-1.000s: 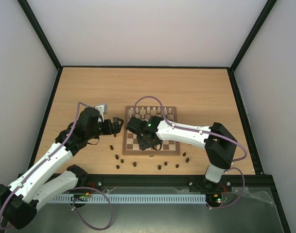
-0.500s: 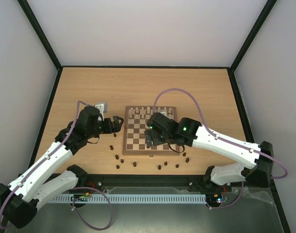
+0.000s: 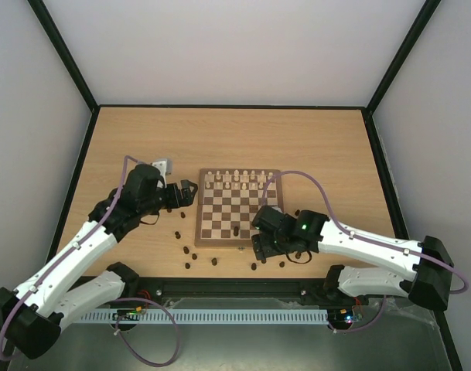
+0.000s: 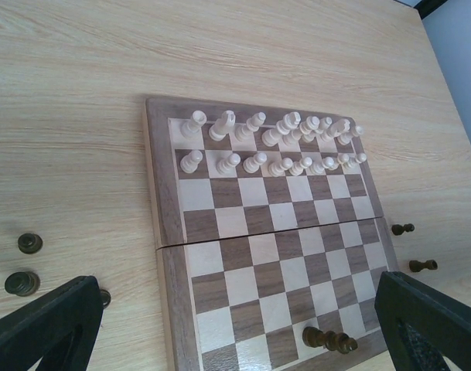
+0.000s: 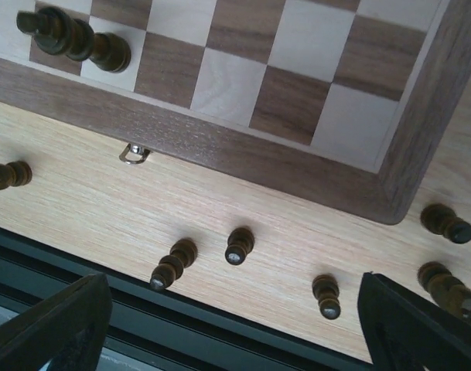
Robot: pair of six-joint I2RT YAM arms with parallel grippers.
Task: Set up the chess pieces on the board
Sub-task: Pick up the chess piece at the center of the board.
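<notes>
**Item:** the board (image 3: 237, 210), lying flat at mid-tabletop (image 3: 142, 139).

**Contents:** cream chess pieces (image 3: 239, 180) fill its two far rows. We count one dark piece (image 3: 235, 231) on a near square. More dark pieces (image 3: 195, 256) are scattered off its near edge (the clasp side).

**Left gripper** (image 3: 187, 192): spread wide, empty, beside the left rim.

**Right gripper** (image 3: 260, 247): spread, empty, over the near edge.

Top camera looks down on the whole table (image 3: 142, 139). Left wrist views the board (image 4: 159, 185) from its left; right wrist, close over its near rim; both share one dark piece (image 4: 328, 338).
</notes>
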